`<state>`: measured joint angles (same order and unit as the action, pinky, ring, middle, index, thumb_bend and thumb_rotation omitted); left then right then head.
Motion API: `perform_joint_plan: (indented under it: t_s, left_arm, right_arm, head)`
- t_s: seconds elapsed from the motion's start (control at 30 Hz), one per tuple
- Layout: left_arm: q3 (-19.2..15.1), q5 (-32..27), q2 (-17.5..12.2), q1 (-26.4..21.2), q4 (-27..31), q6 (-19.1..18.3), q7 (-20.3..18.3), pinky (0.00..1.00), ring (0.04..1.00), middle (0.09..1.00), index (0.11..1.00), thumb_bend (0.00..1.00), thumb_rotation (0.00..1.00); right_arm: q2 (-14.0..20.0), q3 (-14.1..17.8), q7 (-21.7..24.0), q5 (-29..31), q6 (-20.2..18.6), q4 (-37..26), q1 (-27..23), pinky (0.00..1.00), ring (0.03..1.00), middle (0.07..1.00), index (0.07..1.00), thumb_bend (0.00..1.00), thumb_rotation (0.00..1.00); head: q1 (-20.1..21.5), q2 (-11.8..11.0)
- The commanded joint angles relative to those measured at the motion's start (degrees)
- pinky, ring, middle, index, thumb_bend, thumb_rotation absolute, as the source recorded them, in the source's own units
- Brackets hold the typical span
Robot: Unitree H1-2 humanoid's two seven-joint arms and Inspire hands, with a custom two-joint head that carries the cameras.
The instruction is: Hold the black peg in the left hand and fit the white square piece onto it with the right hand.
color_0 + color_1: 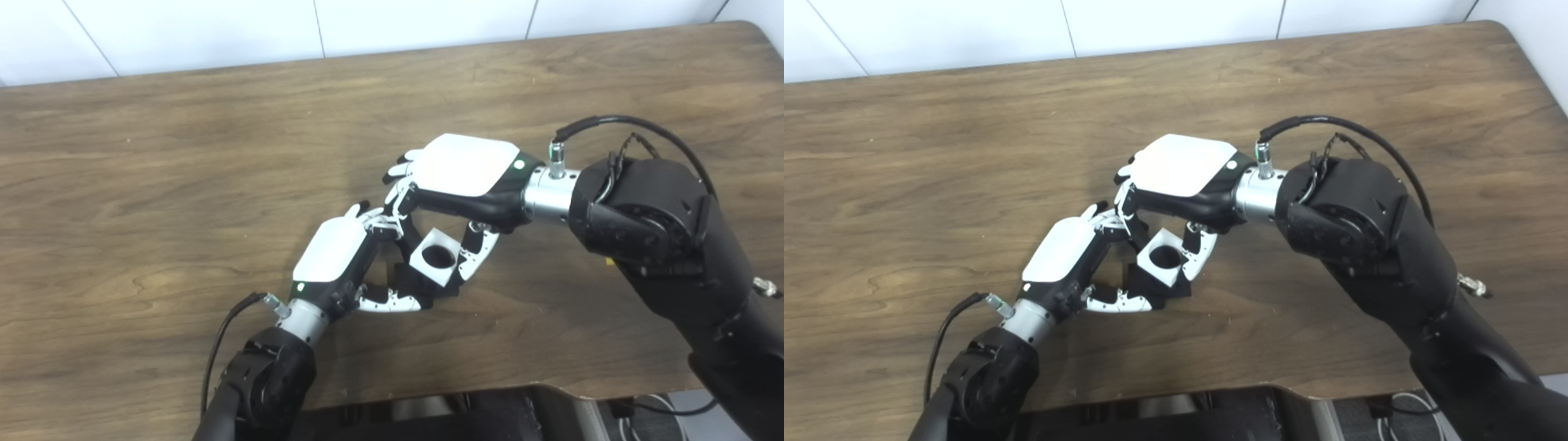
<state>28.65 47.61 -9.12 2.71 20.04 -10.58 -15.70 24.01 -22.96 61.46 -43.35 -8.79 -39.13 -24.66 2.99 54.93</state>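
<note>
Near the middle of the wooden table (184, 153), both hands meet over the parts. The left hand (337, 254) comes in from the lower left, its fingers and thumb curled around the black peg (422, 285), whose dark base shows just under the white piece. The right hand (465, 177) reaches in from the right, palm down, pinching the white square piece (436, 257) between thumb and fingers. That piece, tilted with its round hole facing up, sits directly over the peg and touches or nearly touches it; whether the peg has entered the hole is hard to tell, since the hole looks dark.
</note>
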Motion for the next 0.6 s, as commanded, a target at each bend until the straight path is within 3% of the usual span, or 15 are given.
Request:
perform_joint_plan:
  t_s: [0.0, 0.57]
  left_arm:
    - [0.69, -0.03, -0.34, 1.2, -0.86, -1.65, -3.16, 1.0, 0.873, 0.787, 0.485, 0.52, 0.05]
    - [0.63, 0.14, -0.14, 1.36, -0.76, -1.42, -3.2, 1.0, 0.872, 0.784, 0.485, 0.52, 0.05]
  right_arm:
    - [-0.48, 0.33, -1.52, -0.41, 0.78, -0.4, -1.58, 0.95, 0.918, 0.786, 0.484, 0.52, 0.14]
    - [-1.17, 0.29, -2.92, -1.24, 2.12, 1.16, -0.53, 0.95, 0.923, 0.791, 0.484, 0.52, 0.14]
  head:
    - [0.08, 0.05]
    - [0.1, 0.18]
